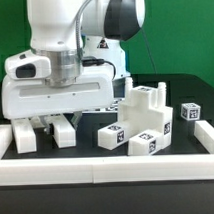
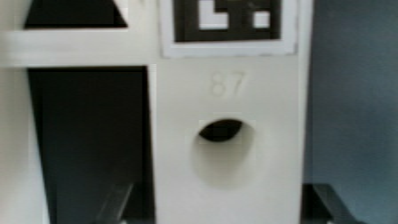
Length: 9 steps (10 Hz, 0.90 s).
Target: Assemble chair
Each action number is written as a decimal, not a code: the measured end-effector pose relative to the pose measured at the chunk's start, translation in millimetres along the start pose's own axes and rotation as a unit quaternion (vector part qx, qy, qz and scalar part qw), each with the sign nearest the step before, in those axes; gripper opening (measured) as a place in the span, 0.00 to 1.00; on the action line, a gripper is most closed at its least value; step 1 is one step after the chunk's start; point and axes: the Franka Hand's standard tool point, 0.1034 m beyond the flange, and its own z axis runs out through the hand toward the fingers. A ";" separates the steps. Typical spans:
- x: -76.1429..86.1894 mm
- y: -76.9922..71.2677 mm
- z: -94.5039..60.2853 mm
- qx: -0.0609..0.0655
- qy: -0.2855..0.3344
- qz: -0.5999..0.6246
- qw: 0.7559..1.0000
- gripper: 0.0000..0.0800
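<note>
Chair point(image 1: 145, 109), unassembled, white tagged pieces on the black tabletop point(image 1: 88, 138): one piece of two bars joined by a crossbar under my wrist, one heaped cluster point(image 1: 136, 132) at the exterior view's right, pieces not countable apart, one small cube point(image 1: 190, 110) beyond it. My arm point(image 1: 62, 26) stands upright, tool point(image 1: 48, 123) pointing straight down, low by the two bars; it is partly open, one of them between its fingers; whether it is closed on that bar I cannot tell. Wrist view: one bar face point(image 2: 231, 160), one square tag point(image 2: 231, 25), one round hole point(image 2: 221, 130), faint number, seemingly 87.
</note>
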 end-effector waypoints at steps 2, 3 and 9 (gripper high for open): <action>-0.2 -6.7 -16.1 0.008 0.004 0.008 1.000 0.36; 0.3 -11.0 -24.8 0.015 0.002 0.011 1.000 0.36; 9.9 -15.3 -62.5 0.034 0.010 0.002 0.999 0.36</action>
